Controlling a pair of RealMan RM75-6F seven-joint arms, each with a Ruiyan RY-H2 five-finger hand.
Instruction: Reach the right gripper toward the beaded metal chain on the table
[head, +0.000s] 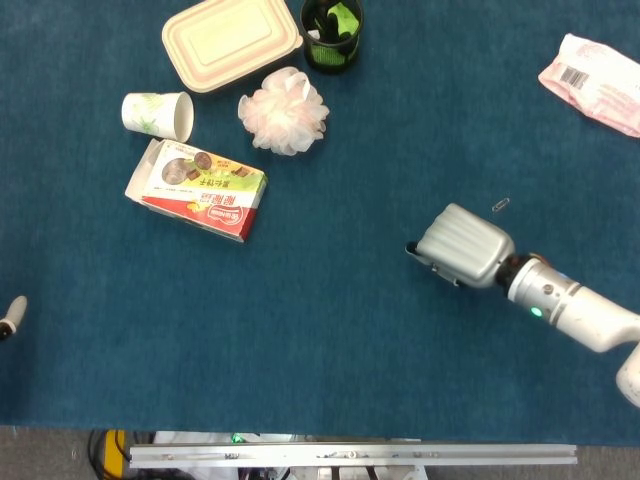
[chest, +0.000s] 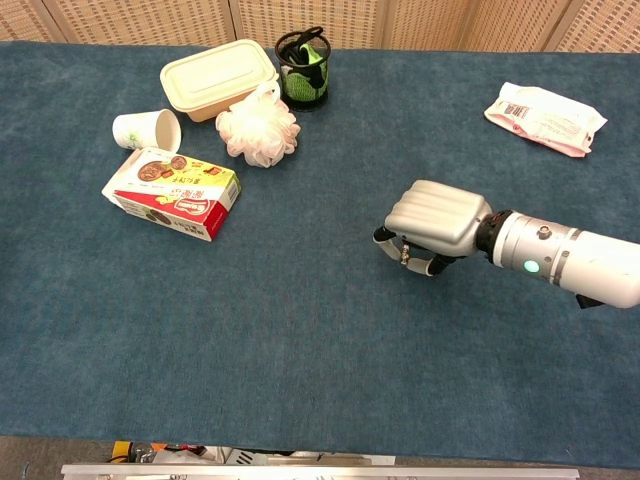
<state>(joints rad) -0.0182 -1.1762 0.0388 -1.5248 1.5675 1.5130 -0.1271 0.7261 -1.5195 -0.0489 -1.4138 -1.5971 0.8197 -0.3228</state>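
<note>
The beaded metal chain (head: 499, 206) is a tiny silvery piece held in my right hand. My right hand (head: 462, 246) (chest: 435, 222) hovers palm down low over the blue cloth. Its fingers (chest: 405, 255) curl down under the palm with the chain between their tips. In the chest view the chain shows between the fingertips. Only a small tip of my left hand (head: 8, 318) shows at the left edge of the head view, low above the cloth.
At the back left stand a lidded food container (head: 230, 42), a black mesh cup (head: 332, 32), a pink bath pouf (head: 284, 110), a tipped paper cup (head: 157, 113) and a snack box (head: 197, 188). A pink wipes pack (head: 592, 82) lies at the back right.
</note>
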